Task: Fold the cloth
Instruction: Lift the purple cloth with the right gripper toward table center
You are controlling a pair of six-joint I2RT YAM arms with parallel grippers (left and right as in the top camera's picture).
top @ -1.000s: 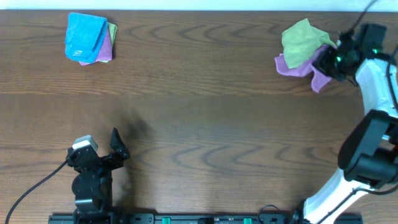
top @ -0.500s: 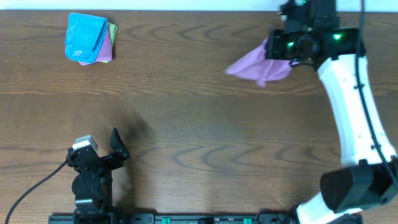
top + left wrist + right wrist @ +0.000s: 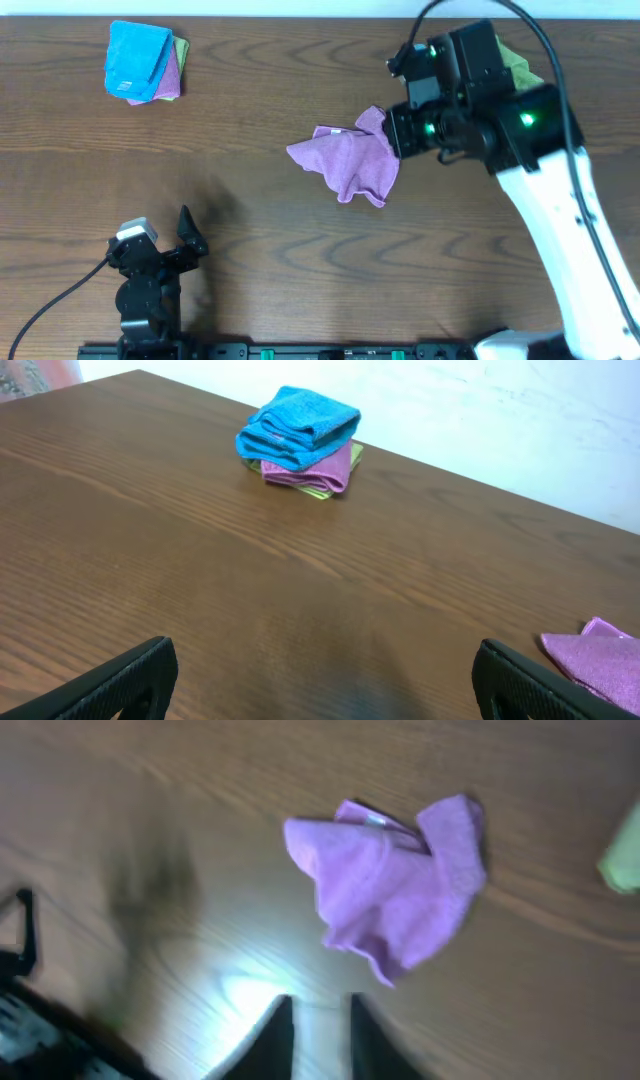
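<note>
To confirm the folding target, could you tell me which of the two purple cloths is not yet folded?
The purple cloth lying crumpled on its own; the other purple cloth sits neatly folded in the corner stack, under the blue cloth.

The overhead camera looks straight down on the whole table [image 3: 300,290] from well above. The left wrist camera sits low and faces almost level across the wood. The left gripper [image 3: 325,685] shows only as fingers [image 3: 130,680] in the bottom corners, with the folded stack [image 3: 300,440] far ahead of them. The right wrist camera is blurred and looks down from high up, with the cloth [image 3: 390,890] ahead of the right gripper [image 3: 318,1035]. All three views share the cloth.
</note>
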